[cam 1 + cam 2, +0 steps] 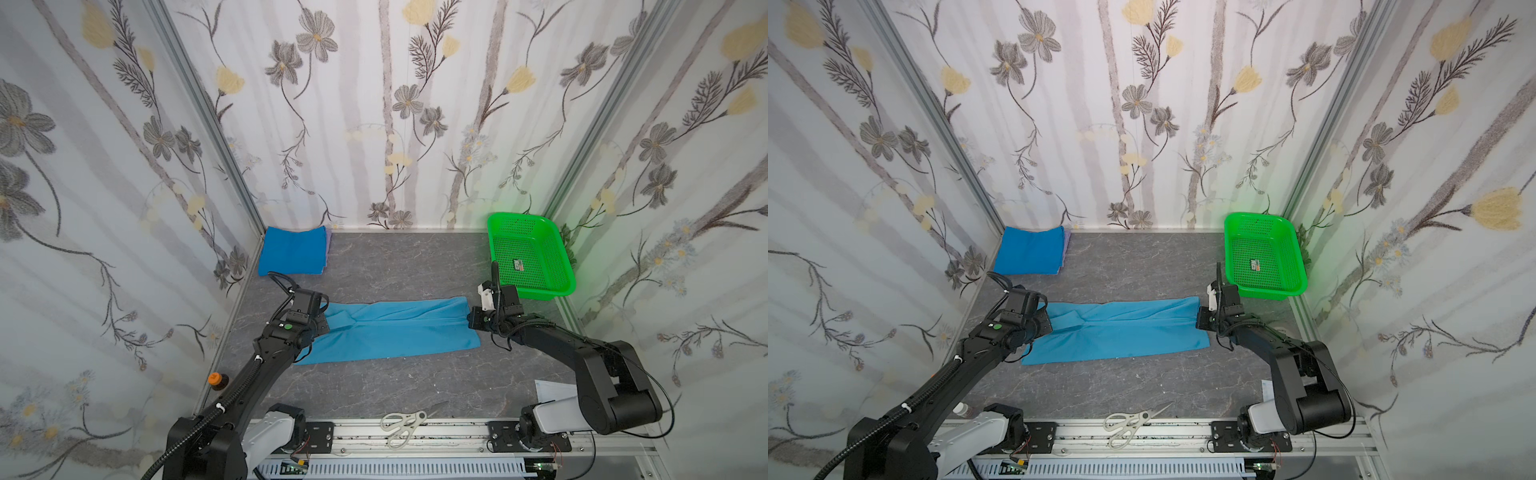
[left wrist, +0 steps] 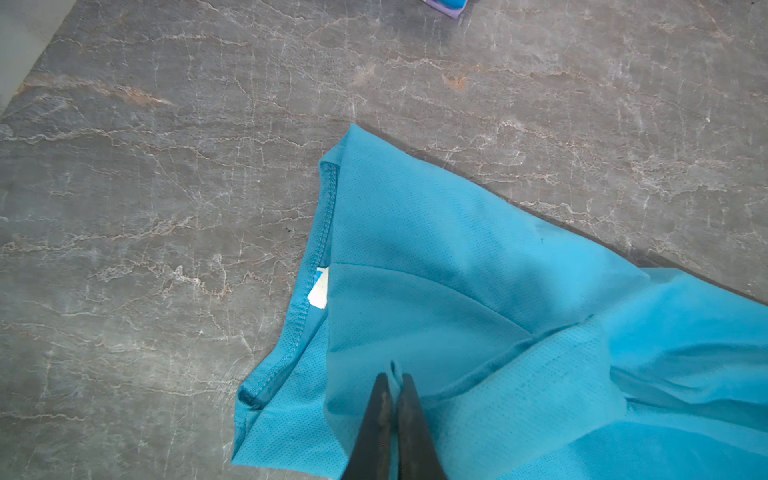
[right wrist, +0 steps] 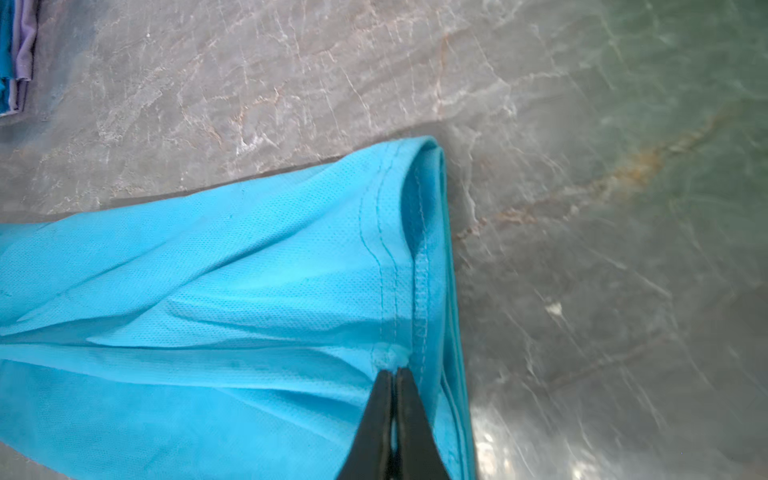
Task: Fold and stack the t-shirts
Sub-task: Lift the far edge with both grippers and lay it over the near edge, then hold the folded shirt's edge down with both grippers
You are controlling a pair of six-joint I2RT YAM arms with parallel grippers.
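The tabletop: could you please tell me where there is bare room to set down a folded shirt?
Bare: the far strip between the folded stack and the green basket, behind the sky-blue shirt; and the near strip between that shirt and the scissors. Crowded: the shirt's ends, where the left end effector and right end effector pinch it.

Spread cloth t-shirt (image 1: 390,328): sky blue
Folded cloth t-shirts (image 1: 291,251): royal blue, lilac
Perforated plastic basket (image 1: 517,224): bright green
Tabletop (image 1: 395,266): grey, white-veined
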